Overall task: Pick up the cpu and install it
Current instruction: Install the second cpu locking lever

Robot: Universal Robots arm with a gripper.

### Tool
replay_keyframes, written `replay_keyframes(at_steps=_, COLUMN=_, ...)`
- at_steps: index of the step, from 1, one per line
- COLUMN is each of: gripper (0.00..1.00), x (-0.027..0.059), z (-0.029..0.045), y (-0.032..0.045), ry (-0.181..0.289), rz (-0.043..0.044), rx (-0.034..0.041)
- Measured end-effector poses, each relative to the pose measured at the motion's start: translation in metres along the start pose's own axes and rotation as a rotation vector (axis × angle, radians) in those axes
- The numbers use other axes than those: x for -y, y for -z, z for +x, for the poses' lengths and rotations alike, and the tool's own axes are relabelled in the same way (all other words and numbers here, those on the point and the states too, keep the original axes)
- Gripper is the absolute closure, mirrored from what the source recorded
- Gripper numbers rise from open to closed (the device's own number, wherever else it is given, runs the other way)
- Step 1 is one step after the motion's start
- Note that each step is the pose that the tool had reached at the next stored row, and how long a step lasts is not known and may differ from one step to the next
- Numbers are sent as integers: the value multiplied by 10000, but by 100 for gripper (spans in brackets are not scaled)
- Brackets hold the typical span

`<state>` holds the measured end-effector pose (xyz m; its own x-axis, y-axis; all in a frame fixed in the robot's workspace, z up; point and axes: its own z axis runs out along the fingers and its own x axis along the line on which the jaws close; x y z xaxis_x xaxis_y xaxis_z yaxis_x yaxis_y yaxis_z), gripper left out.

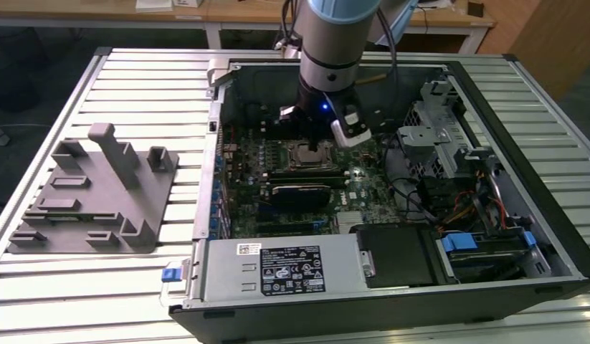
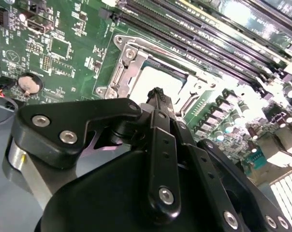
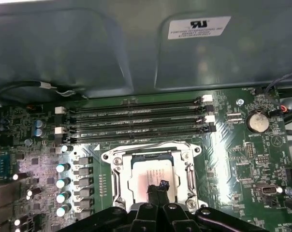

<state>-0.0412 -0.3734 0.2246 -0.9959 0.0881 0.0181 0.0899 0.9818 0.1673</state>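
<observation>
In the exterior view my gripper (image 1: 315, 147) hangs straight down inside the open computer case (image 1: 534, 208), over the metal-framed socket (image 1: 300, 156) on the green motherboard. The cpu (image 3: 146, 175), a flat square with a silvery top, lies flat inside the socket frame (image 3: 118, 174). In both wrist views the black fingertips are pressed together, and the gripper (image 3: 158, 186) sits at the near part of the cpu's top. From the second wrist view, the gripper (image 2: 158, 93) covers part of the bright cpu (image 2: 153, 77) within the frame (image 2: 129, 63). Nothing is held between the fingers.
Several memory slots (image 3: 136, 121) run beside the socket, and a coin battery (image 3: 257, 122) sits further along the board. A power supply (image 1: 275, 269), a drive cage (image 1: 448, 143) and loose cables (image 1: 457, 208) crowd the case. A grey tray (image 1: 94, 193) stands outside on the slatted table.
</observation>
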Motion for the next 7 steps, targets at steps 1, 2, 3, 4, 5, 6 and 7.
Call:
replay_keyframes(at_steps=1, gripper=89, x=-2, z=0, y=12, ry=0, rz=11, rx=4)
replay_keyframes(at_steps=2, gripper=89, x=-3, z=0, y=13, ry=0, rz=15, rx=7)
replay_keyframes(at_steps=3, gripper=89, x=-3, z=0, y=13, ry=1, rz=15, rx=8)
replay_keyframes(at_steps=4, gripper=89, x=-3, z=0, y=14, ry=1, rz=17, rx=9)
replay_keyframes(at_steps=5, gripper=89, x=-3, z=0, y=14, ry=1, rz=17, rx=11)
replay_keyframes(at_steps=6, gripper=89, x=-3, z=0, y=14, ry=1, rz=17, rx=11)
replay_keyframes(at_steps=7, gripper=89, x=-3, z=0, y=14, ry=1, rz=17, rx=12)
